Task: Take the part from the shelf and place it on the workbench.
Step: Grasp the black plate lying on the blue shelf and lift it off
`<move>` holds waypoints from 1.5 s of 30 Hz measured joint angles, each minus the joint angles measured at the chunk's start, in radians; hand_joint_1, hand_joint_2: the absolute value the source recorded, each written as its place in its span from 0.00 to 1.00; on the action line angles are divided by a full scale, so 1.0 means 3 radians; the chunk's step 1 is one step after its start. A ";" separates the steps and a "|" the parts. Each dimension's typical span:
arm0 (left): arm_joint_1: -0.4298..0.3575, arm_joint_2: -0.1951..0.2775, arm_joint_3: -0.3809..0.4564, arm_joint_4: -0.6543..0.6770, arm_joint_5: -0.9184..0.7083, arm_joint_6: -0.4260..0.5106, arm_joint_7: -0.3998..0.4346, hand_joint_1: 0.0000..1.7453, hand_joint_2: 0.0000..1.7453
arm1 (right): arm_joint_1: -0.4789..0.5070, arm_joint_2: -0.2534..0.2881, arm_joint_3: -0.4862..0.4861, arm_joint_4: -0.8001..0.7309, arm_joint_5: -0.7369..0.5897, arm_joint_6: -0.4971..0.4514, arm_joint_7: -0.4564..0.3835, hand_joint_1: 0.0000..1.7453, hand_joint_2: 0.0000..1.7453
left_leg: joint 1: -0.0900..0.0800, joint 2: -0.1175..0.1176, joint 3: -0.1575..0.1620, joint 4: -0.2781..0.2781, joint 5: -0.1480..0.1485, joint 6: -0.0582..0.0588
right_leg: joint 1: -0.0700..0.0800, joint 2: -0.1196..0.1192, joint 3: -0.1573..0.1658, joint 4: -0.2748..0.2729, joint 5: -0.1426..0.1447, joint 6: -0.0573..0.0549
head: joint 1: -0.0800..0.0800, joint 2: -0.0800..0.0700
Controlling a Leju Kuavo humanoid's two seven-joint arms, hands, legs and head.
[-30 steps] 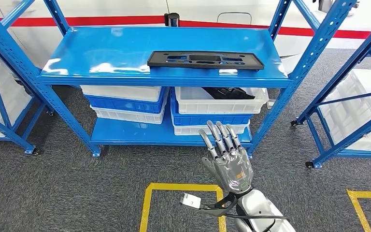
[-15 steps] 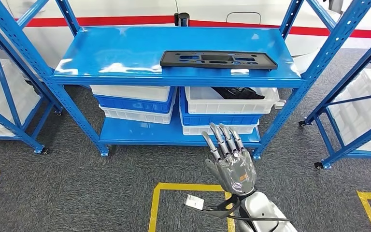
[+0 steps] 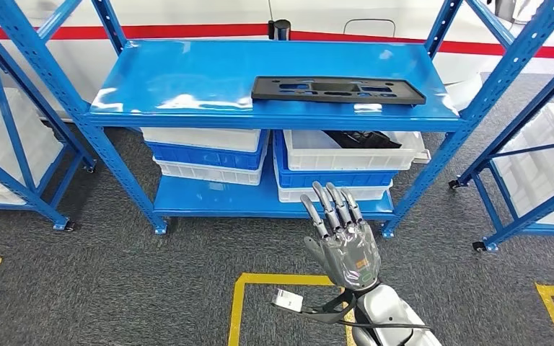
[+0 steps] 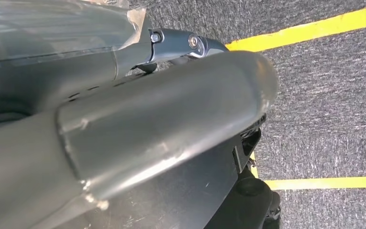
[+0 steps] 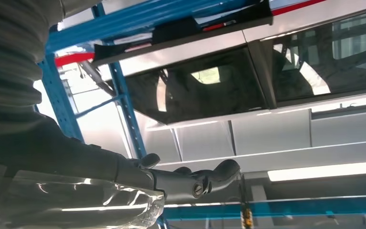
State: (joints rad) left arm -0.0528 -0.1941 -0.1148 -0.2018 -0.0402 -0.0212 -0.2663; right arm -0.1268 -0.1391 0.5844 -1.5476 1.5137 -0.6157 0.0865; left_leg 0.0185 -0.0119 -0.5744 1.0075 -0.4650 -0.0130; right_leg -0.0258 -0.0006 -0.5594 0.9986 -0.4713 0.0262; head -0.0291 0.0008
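Flat, the long black slotted part (image 3: 339,90) lies unheld; right hand (image 3: 344,241) fingers spread.

- You face a glossy blue metal shelf rack (image 3: 187,79) with perforated uprights on castors.
- Under its top deck sit stacked white and blue plastic crates (image 3: 202,155).
- Beneath you lies dark grey carpet (image 3: 115,288) marked with yellow floor tape (image 3: 288,279).
- Behind stands a white vehicle with a red stripe (image 3: 187,30).
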 joint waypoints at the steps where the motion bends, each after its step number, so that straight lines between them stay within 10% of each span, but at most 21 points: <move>1: 0.0000 -0.0004 0.0000 0.0000 0.0001 0.0001 -0.0002 0.00 0.00 | 0.0000 0.0000 0.0000 0.0000 0.0000 0.0000 -0.0001 0.00 1.00 | -0.0011 -0.0004 -0.0001 -0.0003 0.0004 0.0015 | 0.0002 -0.0002 0.0005 -0.0007 0.0001 -0.0003 | 0.0007 0.0000; 6: 0.0000 -0.0014 0.0000 0.0000 0.0002 0.0001 -0.0004 0.00 0.00 | -0.0002 0.0000 0.0000 0.0000 -0.0002 -0.0001 -0.0005 0.00 1.00 | -0.0040 -0.0011 -0.0002 -0.0001 0.0005 0.0066 | -0.0021 -0.0002 0.0035 -0.0059 0.0028 0.0031 | 0.0012 0.0000; 10: 0.0001 -0.0014 0.0000 0.0000 0.0003 0.0001 -0.0016 0.00 0.00 | -0.0002 -0.0002 0.0000 0.0000 -0.0004 -0.0001 -0.0005 0.00 0.00 | -0.0051 -0.0010 -0.0002 0.0001 0.0001 0.0094 | -0.0026 -0.0002 0.0041 -0.0074 0.0040 0.0053 | 0.0012 0.0000; 25: 0.0008 0.0012 0.0000 0.0000 0.0075 -0.0123 -0.0164 0.00 0.00 | 0.0000 0.0006 -0.0025 0.0000 -0.0041 -0.0001 -0.0014 0.00 0.00 | -0.0060 -0.0011 -0.0004 0.0008 -0.0002 0.0112 | -0.0032 -0.0002 0.0037 -0.0076 0.0048 0.0113 | 0.0009 0.0000; 31: 0.0004 0.0021 0.0000 0.0000 0.0089 -0.0161 -0.0164 0.00 0.00 | -0.0004 0.0023 -0.0034 -0.0001 -0.0041 -0.0001 -0.0023 0.00 0.00 | -0.0074 -0.0007 0.0014 -0.0030 0.0009 0.0207 | -0.0066 -0.0003 0.0018 -0.0053 0.0027 0.0169 | 0.0010 0.0000; 37: 0.0000 0.0032 -0.0001 0.0000 0.0097 -0.0212 -0.0160 0.00 0.00 | -0.0023 0.0023 -0.0043 0.0016 -0.0058 -0.0001 -0.0044 0.00 0.00 | -0.0077 0.0002 0.0041 -0.0065 0.0024 0.0259 | -0.0026 0.0000 -0.0482 0.0920 -0.0333 0.0101 | 0.0040 0.0000; 41: -0.0001 0.0034 -0.0001 0.0000 0.0106 -0.0232 -0.0156 0.00 0.00 | -0.0048 0.0020 -0.0043 0.0029 -0.0072 -0.0001 -0.0046 0.00 0.00 | -0.0096 -0.0021 0.0068 -0.0052 -0.0010 0.0217 | -0.0003 0.0001 -0.0157 0.0215 -0.0026 0.0127 | 0.0047 0.0000; 45: -0.0005 0.0045 -0.0001 0.0000 0.0123 -0.0239 -0.0154 0.00 0.00 | -0.0078 0.0024 -0.0039 0.0038 -0.0085 -0.0001 -0.0052 0.00 0.00 | -0.0106 -0.0026 0.0068 -0.0036 -0.0048 0.0163 | 0.0018 0.0005 -0.0043 0.0001 0.0040 0.0012 | 0.0045 0.0000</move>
State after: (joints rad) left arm -0.0543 -0.1806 -0.1152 -0.2019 -0.0032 -0.0929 -0.3124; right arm -0.1503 -0.1318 0.5728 -1.5363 1.4881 -0.6161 0.0710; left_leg -0.0133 -0.0198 -0.5539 0.9969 -0.4795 0.0361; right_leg -0.0204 0.0008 -0.5722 0.9989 -0.4592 0.0299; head -0.0155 0.0008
